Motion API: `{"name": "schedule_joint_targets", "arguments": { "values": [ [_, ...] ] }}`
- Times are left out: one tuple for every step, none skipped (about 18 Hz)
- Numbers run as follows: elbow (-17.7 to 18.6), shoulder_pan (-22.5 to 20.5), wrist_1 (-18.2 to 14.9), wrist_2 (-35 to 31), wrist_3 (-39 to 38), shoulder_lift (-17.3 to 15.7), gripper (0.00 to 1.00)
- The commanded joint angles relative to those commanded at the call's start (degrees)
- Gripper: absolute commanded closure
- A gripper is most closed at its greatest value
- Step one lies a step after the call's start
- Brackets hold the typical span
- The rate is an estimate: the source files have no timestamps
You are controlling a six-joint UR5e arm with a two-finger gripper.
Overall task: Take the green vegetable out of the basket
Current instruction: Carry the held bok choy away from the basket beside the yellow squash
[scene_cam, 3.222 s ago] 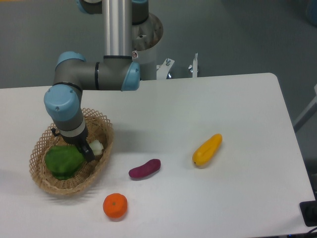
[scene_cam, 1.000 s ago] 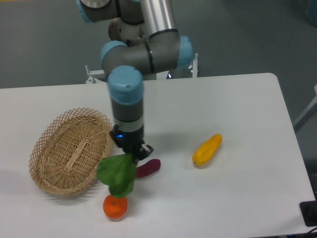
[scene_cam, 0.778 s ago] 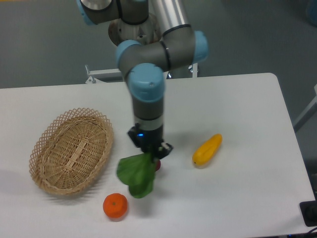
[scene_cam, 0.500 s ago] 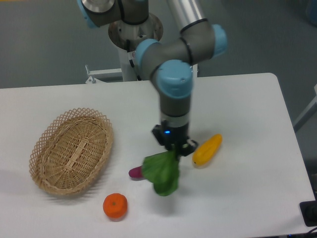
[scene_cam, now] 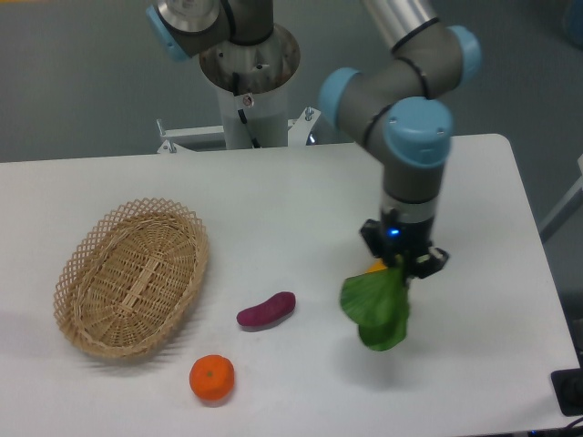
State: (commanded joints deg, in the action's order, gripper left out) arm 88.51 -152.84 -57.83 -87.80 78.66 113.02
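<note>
I've carried the green vegetable (scene_cam: 377,307) well clear of the basket (scene_cam: 132,276), rightward across the table (scene_cam: 273,196); it now hangs from my clamped pincer (scene_cam: 402,261), so the pick looks done.

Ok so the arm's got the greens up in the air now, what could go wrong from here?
The tool seems to pinch only the top of the green vegetable, so the hanging leaves could slip free. It also hangs right in front of the yellow vegetable, mostly hidden behind it; lowering here might knock that.
</note>
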Motion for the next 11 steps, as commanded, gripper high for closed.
{"name": "schedule_joint_targets", "arguments": {
  "values": [
    [-0.62, -0.35, -0.44, 0.0, 0.0, 0.53, 0.81],
    [-1.32, -0.7, -0.79, -0.18, 0.0, 0.79, 0.8],
    [-1.94, -1.14, -1.14, -0.18, 0.18, 1.14, 0.79],
    [-2.46, -1.84, -1.5, -0.01, 0.79, 1.58, 0.77],
    [-3.17, -2.02, -2.2, -0.09, 1.06, 1.76, 0.77],
    [-3.87, -2.11, -3.25, -0.09, 1.06, 1.94, 0.77],
    [-4.75, -2.03, -4.21, -0.09, 1.06, 2.37, 0.77],
    [-5.45, -2.11, -4.83, 0.08, 1.06, 2.55, 0.77],
    [-5.89, -2.11, -4.93, 0.08, 1.06, 2.73, 0.77],
    [-6.07, -2.11, -4.93, 0.0, 1.06, 2.9, 0.77],
    [-6.07, -2.11, -4.93, -0.18, 1.06, 2.99, 0.77]
  ]
}}
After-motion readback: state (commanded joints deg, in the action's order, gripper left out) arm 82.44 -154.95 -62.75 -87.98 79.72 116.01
